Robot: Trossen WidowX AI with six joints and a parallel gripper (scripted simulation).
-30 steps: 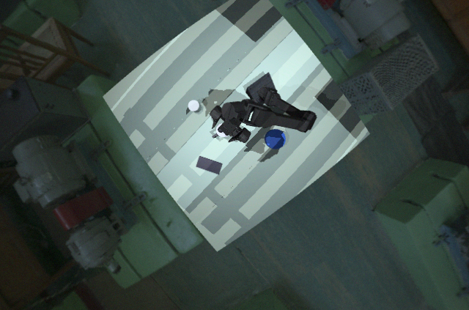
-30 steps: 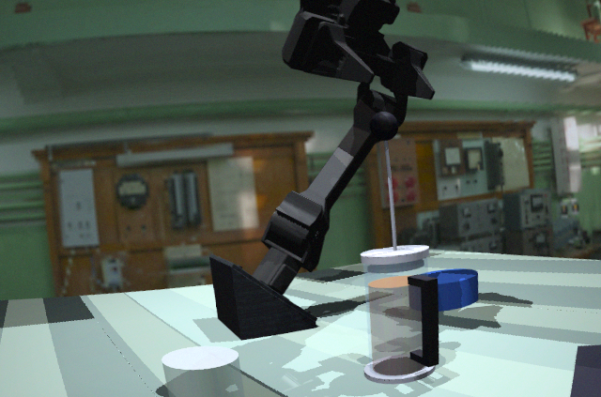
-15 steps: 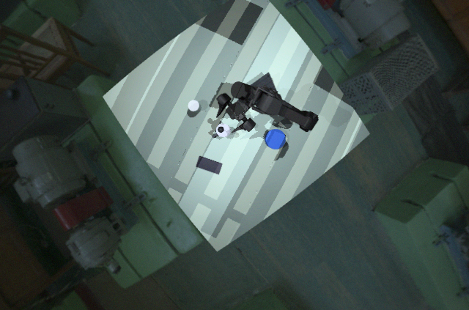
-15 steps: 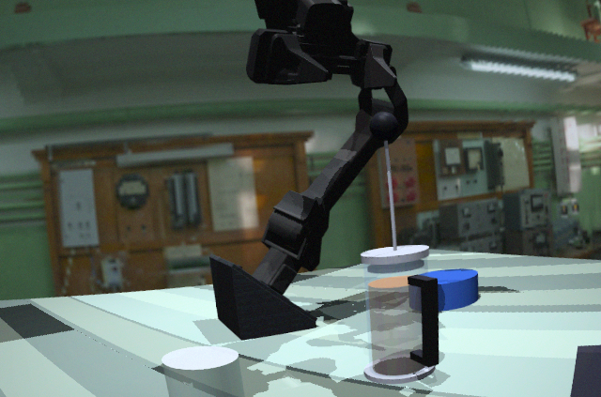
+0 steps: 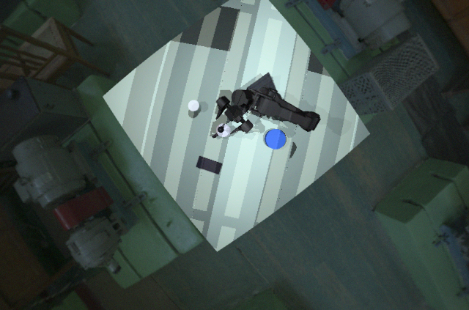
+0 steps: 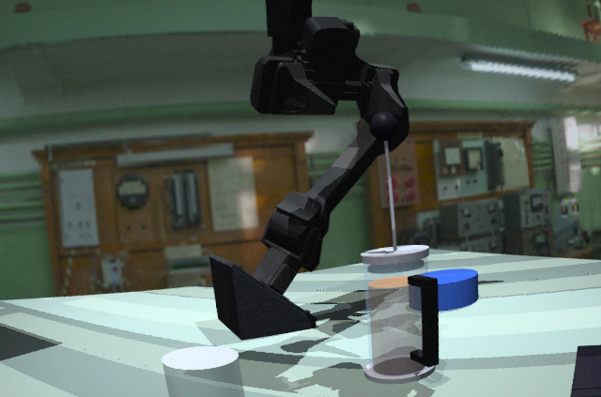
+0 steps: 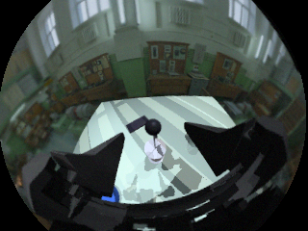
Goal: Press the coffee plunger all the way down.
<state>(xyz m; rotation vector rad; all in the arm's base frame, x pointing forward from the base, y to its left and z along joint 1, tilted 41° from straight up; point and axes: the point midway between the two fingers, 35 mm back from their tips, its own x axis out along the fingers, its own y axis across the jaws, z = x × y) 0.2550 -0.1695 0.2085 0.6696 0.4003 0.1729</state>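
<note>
Plunger knob raised on its rod above the upright glass press, centred just below the spread, empty gripper, no contact visible; blue disc near its side, white cylinder and dark block further out.

Black robot arm rises from its base near the table's middle, wrist bent over; the gripper points downward, fingers spread wide, holding nothing.
</note>
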